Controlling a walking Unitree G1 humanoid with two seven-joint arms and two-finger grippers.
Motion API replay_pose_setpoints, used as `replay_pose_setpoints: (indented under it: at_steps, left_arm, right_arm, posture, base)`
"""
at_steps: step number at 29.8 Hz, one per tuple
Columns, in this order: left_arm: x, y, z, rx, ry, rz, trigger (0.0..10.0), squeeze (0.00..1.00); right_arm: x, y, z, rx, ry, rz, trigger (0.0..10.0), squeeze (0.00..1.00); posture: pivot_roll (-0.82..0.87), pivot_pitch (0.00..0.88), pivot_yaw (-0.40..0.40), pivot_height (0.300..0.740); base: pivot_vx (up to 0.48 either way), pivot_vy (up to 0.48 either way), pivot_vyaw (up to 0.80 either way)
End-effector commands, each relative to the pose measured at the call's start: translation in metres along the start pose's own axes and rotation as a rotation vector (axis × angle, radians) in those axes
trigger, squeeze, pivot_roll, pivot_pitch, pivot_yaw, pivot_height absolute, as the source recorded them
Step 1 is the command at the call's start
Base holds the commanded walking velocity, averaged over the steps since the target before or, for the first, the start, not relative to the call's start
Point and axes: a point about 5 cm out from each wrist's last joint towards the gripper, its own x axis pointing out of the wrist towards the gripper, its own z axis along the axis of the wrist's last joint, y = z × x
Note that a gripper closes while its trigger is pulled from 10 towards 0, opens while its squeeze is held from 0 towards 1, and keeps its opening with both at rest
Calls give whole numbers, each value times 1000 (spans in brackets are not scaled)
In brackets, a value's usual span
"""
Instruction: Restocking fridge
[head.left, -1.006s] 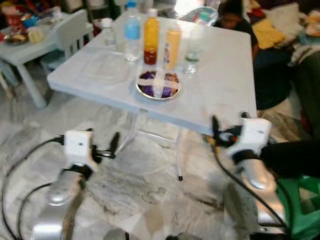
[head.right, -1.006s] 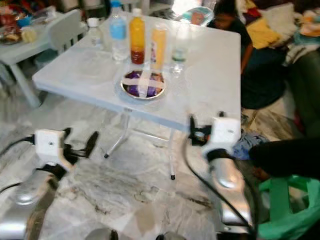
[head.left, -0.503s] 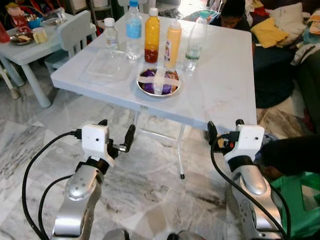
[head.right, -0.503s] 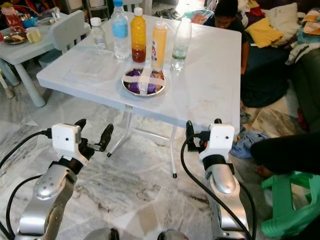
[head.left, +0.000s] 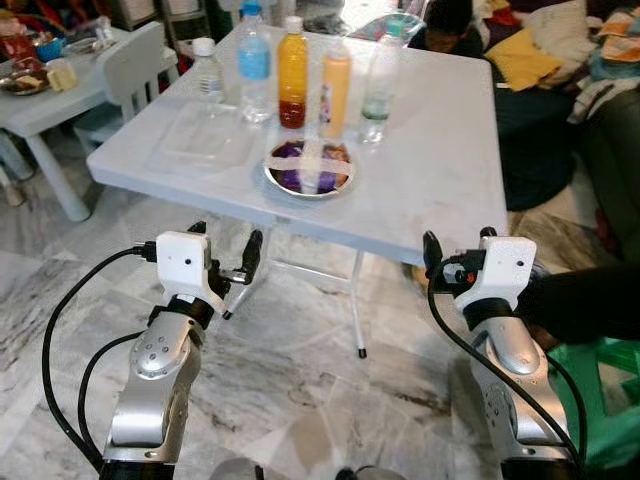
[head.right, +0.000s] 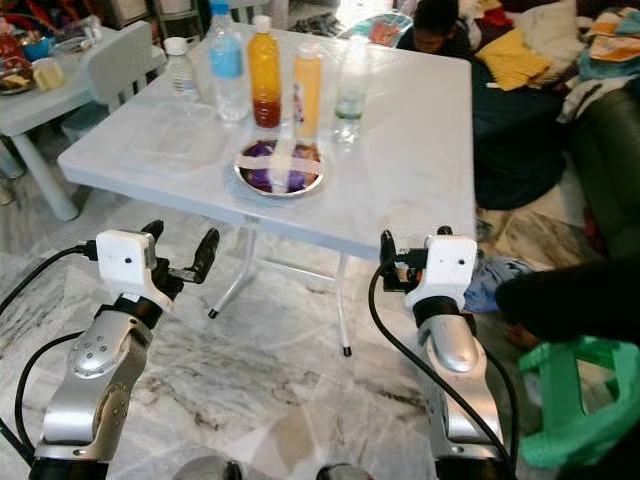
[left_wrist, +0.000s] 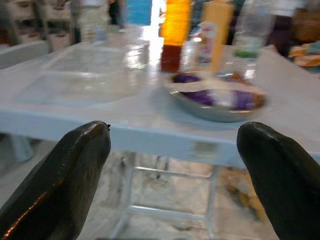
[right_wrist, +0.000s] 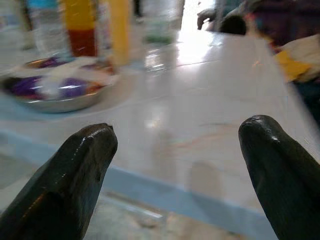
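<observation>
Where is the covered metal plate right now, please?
The metal plate sits on the white table, just in front of the orange bottle, with the clear container to its left.

A round metal plate (head.left: 311, 169) holding purple food under crossed pale strips lay flat on the white table (head.left: 440, 180), ahead of the left gripper (head.left: 222, 263) and below its level. Beyond the plate stood five upright bottles in a row: a small clear bottle (head.left: 206, 70), a blue-labelled water bottle (head.left: 254, 62), an orange juice bottle (head.left: 292, 72), a yellow bottle (head.left: 335, 82) and a clear bottle (head.left: 378, 76). A clear shallow container (head.left: 203, 140) lay just beside the plate.
</observation>
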Motion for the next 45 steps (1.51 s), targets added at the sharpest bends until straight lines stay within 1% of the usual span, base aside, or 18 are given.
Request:
replay_pose_setpoints:
  at_steps: [1, 3, 4, 5, 6, 10, 13, 14, 15, 20, 23, 26, 29, 40, 43, 45]
  left_arm:
    - [0, -1, -1, -8, -4, 1, 10000, 0]
    - [0, -6, -4, -19, 0, -3, 10000, 0]
    - [0, -6, -4, -19, 0, -3, 10000, 0]
    - [-1, -12, -6, -36, 4, -21, 10000, 0]
    - [-1, -14, -6, -42, 5, -28, 10000, 0]
    - [-1, -16, -7, -52, 2, -31, 10000, 0]
    - [-2, -14, -8, -51, 3, -28, 10000, 0]
    - [-1, -10, -9, -52, 11, -11, 10000, 0]
    - [-1, -9, -8, -52, 10, -8, 10000, 0]
    - [0, -9, -7, -55, 4, -10, 10000, 0]
    - [1, -10, -6, -62, -2, -12, 10000, 0]
    - [1, -9, -1, -71, -36, -7, 10000, 0]
    - [0, -9, 5, -79, -69, -3, 10000, 0]
    - [2, -8, 20, -87, -111, 12, 10000, 0]
    - [1, -4, 18, -73, -102, 26, 10000, 0]
    - [-2, 5, 13, -57, -80, 75, 10000, 0]
  right_arm:
    - [-1, -2, 6, -13, -24, -11, 10000, 0]
    - [-1, -4, 6, -20, -24, -13, 10000, 0]
    - [-1, -4, 6, -20, -24, -13, 10000, 0]
    - [1, -6, 7, -19, -30, -15, 10000, 0]
    - [2, -7, 8, -17, -32, -16, 10000, 0]
    - [4, -8, 8, -19, -33, -18, 10000, 0]
    - [5, -6, 8, -24, -39, -7, 10000, 0]
    - [5, -4, 9, -24, -44, 1, 10000, 0]
    - [5, -4, 8, -23, -41, 0, 10000, 0]
    - [4, -3, 6, -24, -35, 6, 10000, 0]
    - [4, -3, 6, -26, -33, 4, 10000, 0]
    - [3, -4, 7, -28, -35, 3, 10000, 0]
    - [2, -5, 6, -31, -37, 1, 10000, 0]
    - [3, -2, 5, -37, -34, 13, 10000, 0]
    - [4, -2, 5, -37, -32, 15, 10000, 0]
    - [7, -1, 4, -19, -13, 38, 10000, 0]
  posture:
    - [0, 99, -41, 740]
    - [-3, 100, -42, 740]
    - [-3, 100, -42, 740]
    - [-1, 100, -47, 740]
    - [-1, 99, -48, 740]
    - [4, 100, -53, 740]
    - [8, 100, -56, 740]
    - [9, 99, -58, 740]
    - [9, 100, -58, 740]
    - [6, 99, -57, 740]
    - [3, 99, -54, 740]
    - [2, 101, -53, 740]
    - [2, 104, -53, 740]
    - [12, 104, -60, 740]
    - [12, 103, -60, 740]
    - [12, 104, -60, 740]
  base:
    - [412, 247, 0]
    - [412, 246, -400]
    - [412, 244, -800]
    - [416, 240, -800]
    - [416, 240, -800]
    - [395, 272, -234]
    - [358, 317, 0]
    - [356, 322, 0]
    - [356, 322, 0]
    - [345, 334, 0]
    - [81, 417, 0]
    - [0, 447, 0]
    - [0, 0, 0]
    - [0, 0, 0]
    - [0, 0, 0]
    - [0, 0, 0]
